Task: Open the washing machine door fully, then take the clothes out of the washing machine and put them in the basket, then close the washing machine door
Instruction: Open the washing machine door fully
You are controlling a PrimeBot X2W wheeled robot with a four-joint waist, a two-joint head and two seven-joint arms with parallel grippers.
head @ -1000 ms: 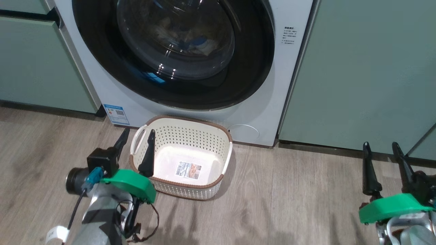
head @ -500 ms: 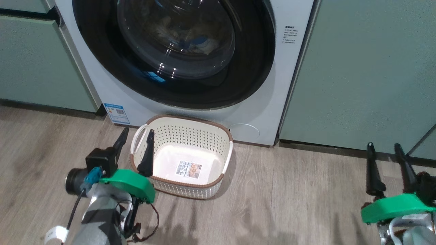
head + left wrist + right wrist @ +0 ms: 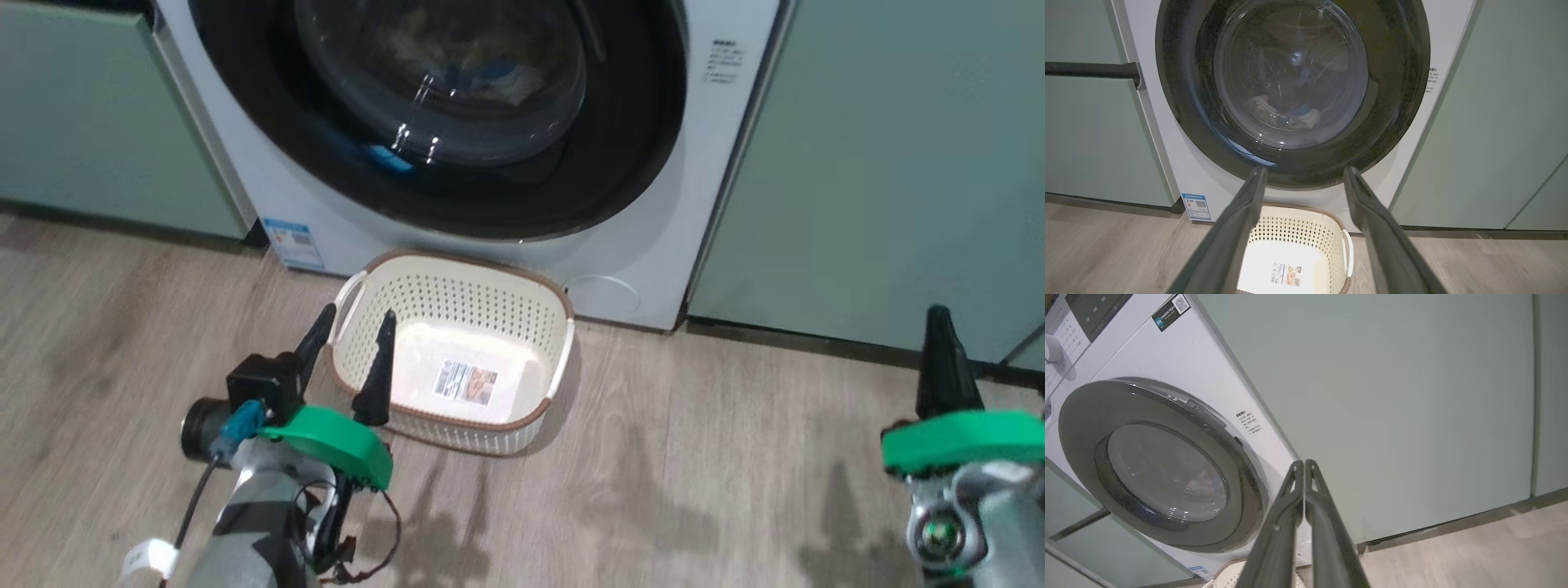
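A pale wood-plank floor (image 3: pixel 694 457) runs up to a row of flat green cabinets (image 3: pixel 882 163), with the white washing machine (image 3: pixel 710 204) set between them. Its round door (image 3: pixel 645 163), black-rimmed with a glass bowl, is closed flat against the front. The clothes (image 3: pixel 1294 116) lie behind the glass, a pale heap with a blue patch, far beyond both sets of fingers.

The left gripper (image 3: pixel 357 314) hangs at the near left corner of the basket (image 3: pixel 457 306), fingers spread wide and holding nothing, pointing toward the door's lower rim. The right gripper (image 3: pixel 939 314) is well off to the right, before the right-hand cabinet, its fingers pressed together on nothing.

The basket stands on the floor just in front of the machine, below the door; its bare bottom shows a label sticker (image 3: pixel 465 382).
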